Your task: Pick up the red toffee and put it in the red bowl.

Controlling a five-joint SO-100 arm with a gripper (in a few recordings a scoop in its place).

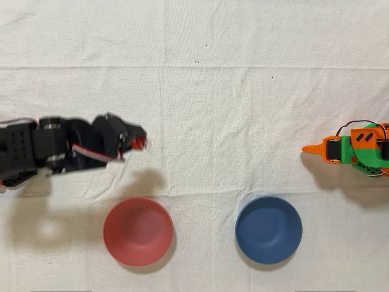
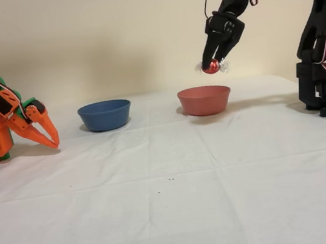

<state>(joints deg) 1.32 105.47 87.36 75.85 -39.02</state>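
The red bowl (image 1: pixel 138 231) and the blue bowl (image 1: pixel 268 229) hold nothing. The gripper (image 2: pixel 212 65) holds the red toffee (image 2: pixel 211 67) in the air, above the surface (image 2: pixel 174 194).

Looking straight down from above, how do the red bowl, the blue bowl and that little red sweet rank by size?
1. The red bowl and the blue bowl look alike in size, so I would not rank one above the other.
2. The red toffee, held in the black arm's gripper, is far smaller than either.
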